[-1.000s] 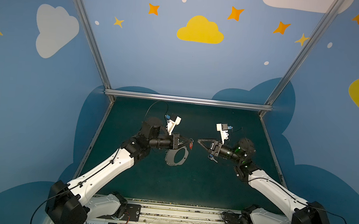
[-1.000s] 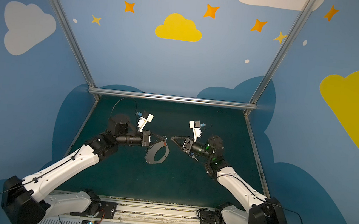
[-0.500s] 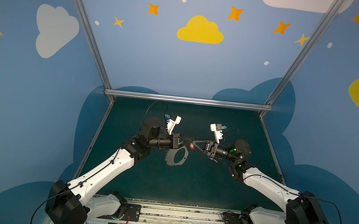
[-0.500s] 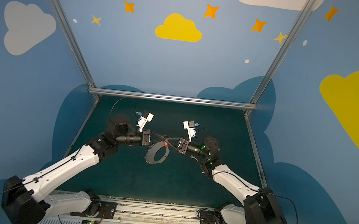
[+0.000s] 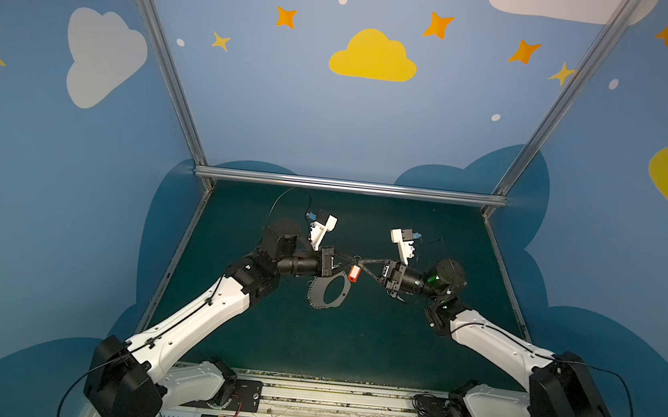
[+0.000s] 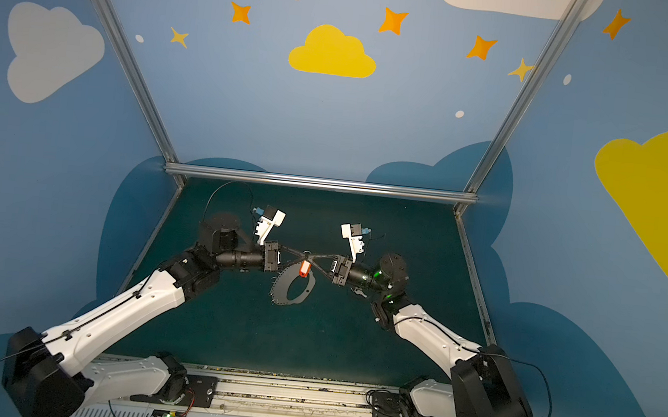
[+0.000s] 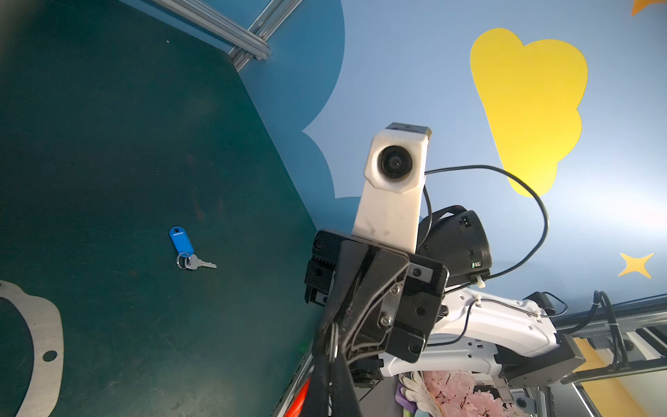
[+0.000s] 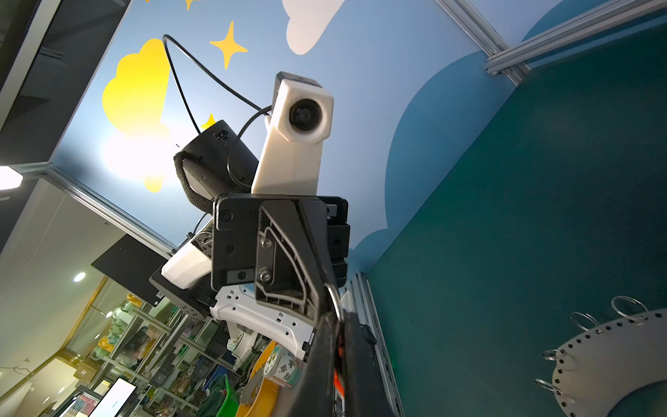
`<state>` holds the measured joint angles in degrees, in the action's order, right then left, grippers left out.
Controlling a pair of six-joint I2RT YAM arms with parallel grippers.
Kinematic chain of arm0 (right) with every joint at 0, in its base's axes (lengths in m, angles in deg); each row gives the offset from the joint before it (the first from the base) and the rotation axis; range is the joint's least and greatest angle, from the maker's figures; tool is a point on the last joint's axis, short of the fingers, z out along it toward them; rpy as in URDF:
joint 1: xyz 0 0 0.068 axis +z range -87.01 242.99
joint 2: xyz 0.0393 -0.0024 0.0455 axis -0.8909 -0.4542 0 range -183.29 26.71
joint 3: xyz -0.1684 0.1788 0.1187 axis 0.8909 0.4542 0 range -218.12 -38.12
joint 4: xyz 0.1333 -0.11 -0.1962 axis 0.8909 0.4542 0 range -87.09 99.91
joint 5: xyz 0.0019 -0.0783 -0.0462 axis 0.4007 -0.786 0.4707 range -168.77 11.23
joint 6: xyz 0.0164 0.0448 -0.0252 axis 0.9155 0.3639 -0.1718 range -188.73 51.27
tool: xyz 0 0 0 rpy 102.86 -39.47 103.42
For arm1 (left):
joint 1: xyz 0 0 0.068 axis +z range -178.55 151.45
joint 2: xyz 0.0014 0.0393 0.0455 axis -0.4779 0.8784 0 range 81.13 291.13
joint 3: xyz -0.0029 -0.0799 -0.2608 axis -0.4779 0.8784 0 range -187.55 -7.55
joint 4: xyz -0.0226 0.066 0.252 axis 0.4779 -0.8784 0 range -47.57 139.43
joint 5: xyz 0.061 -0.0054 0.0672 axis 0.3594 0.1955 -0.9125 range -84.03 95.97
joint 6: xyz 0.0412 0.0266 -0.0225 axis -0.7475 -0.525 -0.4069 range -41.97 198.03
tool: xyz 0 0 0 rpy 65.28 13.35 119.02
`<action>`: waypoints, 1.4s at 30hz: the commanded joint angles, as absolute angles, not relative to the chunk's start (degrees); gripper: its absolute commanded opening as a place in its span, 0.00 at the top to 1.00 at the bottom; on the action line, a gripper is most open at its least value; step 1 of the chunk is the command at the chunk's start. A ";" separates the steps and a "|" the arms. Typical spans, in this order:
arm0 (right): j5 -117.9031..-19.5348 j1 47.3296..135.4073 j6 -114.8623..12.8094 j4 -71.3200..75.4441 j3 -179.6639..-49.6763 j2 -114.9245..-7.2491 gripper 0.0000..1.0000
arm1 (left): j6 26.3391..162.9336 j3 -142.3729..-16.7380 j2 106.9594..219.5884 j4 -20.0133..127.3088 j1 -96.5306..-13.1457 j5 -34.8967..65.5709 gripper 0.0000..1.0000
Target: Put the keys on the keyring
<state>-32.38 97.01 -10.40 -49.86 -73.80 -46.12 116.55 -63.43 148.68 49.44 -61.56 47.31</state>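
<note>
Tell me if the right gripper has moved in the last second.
Yes: against the back rail, the right gripper has moved left, shutting on the orange-tagged key.

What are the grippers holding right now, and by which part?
The left gripper and right gripper both pinch the small wire ring of the red-tag key, which hangs below their meeting fingertips.

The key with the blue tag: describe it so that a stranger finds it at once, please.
Look at the dark green table in the left wrist view. A small silver key lies flat there, apart from the grey plate. Only it carries a blue tag; the red tag hangs in the air.
</note>
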 commanded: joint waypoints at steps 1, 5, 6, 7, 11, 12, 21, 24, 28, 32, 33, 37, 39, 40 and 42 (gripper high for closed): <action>-29.87 97.61 -11.48 -52.22 -75.43 -46.58 1.00 | 116.67 -63.63 147.69 49.98 -61.68 47.72 0.96; -29.11 97.61 -11.95 -50.70 -75.54 -47.03 1.00 | 116.33 -64.11 147.62 49.43 -61.69 47.49 0.96; -29.28 97.61 -11.96 -50.43 -75.46 -47.03 1.00 | 116.28 -64.22 147.55 49.22 -61.68 47.37 0.95; -29.78 97.61 -12.11 -49.74 -75.46 -46.98 1.00 | 116.21 -64.33 147.45 48.85 -61.68 46.98 0.89; -31.04 97.53 -11.93 -49.89 -74.62 -46.44 1.00 | 116.51 -63.61 146.13 48.31 -61.42 45.25 0.81; -31.13 97.36 -11.70 -49.91 -74.53 -46.33 1.00 | 116.74 -63.19 145.67 48.29 -61.21 44.65 0.79; -33.34 96.82 -11.55 -48.99 -73.54 -45.05 1.00 | 118.50 -58.69 140.21 47.18 -58.20 40.95 0.70; -33.44 96.71 -11.43 -49.12 -73.41 -45.05 1.00 | 119.39 -57.34 139.47 46.45 -57.15 39.79 0.69; -33.11 96.65 -11.01 -49.77 -73.46 -45.45 1.00 | 120.70 -55.65 139.14 46.70 -56.11 39.41 0.66; -33.06 96.65 -12.50 -49.02 -73.22 -45.54 1.00 | 120.93 -54.51 138.97 46.43 -55.81 38.84 0.62; -33.61 96.65 -13.62 -46.90 -73.31 -45.37 1.00 | 120.89 -54.41 138.87 45.80 -55.77 38.06 0.60; -38.99 96.86 -20.12 -37.32 -73.40 -43.83 1.00 | 121.04 -53.73 139.18 39.82 -55.47 31.07 0.56; -43.50 97.40 -25.16 -29.51 -73.56 -42.29 1.00 | 122.22 -52.64 139.61 37.79 -55.11 28.60 0.54; -44.82 97.59 -26.73 -27.60 -73.43 -41.67 1.00 | 122.80 -51.61 139.81 38.70 -54.91 29.13 0.54; -47.54 97.70 -28.37 -24.90 -73.02 -40.85 1.00 | 124.81 -49.12 140.02 40.90 -54.81 29.66 0.53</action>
<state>-41.49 97.31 -21.61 -32.99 -73.78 -42.93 122.50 -51.61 139.85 41.92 -55.22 32.03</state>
